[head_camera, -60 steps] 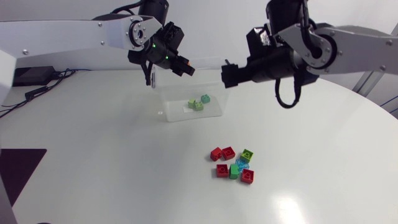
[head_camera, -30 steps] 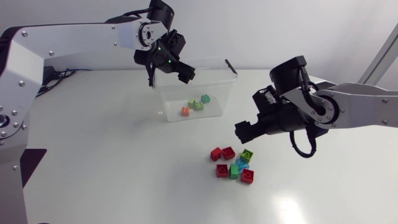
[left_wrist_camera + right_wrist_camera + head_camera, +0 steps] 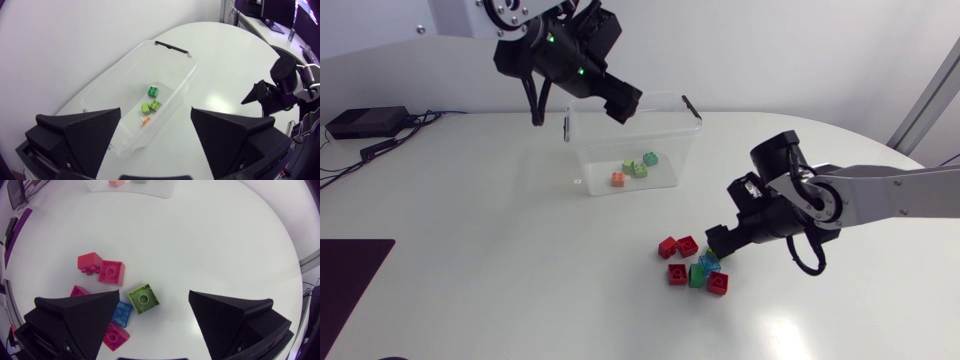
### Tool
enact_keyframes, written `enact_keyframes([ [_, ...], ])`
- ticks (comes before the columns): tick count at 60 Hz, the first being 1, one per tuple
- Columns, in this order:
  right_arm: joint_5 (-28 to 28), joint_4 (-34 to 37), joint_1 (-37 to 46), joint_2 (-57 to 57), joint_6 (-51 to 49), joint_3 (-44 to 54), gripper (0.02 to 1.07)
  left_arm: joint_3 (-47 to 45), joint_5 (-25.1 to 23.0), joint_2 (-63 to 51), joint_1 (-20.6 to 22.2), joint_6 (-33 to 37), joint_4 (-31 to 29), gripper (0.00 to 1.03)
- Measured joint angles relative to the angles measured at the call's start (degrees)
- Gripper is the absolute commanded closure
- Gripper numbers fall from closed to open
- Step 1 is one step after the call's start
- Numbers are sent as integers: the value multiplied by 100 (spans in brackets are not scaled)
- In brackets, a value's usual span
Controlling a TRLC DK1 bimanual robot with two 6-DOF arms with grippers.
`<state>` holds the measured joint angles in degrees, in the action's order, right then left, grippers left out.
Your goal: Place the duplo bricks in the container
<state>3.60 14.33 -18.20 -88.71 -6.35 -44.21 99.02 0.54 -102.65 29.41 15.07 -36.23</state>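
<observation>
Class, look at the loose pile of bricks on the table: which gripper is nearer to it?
Right. The right gripper hovers open just above the pile. The left gripper is far off, up over the container.

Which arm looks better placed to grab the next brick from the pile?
The right: the right gripper hangs open just over the loose bricks, while the left gripper is up over the container.
</observation>
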Motion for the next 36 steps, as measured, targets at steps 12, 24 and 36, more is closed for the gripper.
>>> enact_keyframes([
  [12, -59, -146, 273, -216, -162, 55, 7, -682, 0, 240, 221, 168, -103, 5],
  [24, -90, -240, 402, -271, -321, 232, 7, -1060, 2, 321, 321, 229, -129, 5],
  [36, -74, -273, 442, -271, -442, 256, 7, -1137, 2, 424, 378, 295, -142, 5],
])
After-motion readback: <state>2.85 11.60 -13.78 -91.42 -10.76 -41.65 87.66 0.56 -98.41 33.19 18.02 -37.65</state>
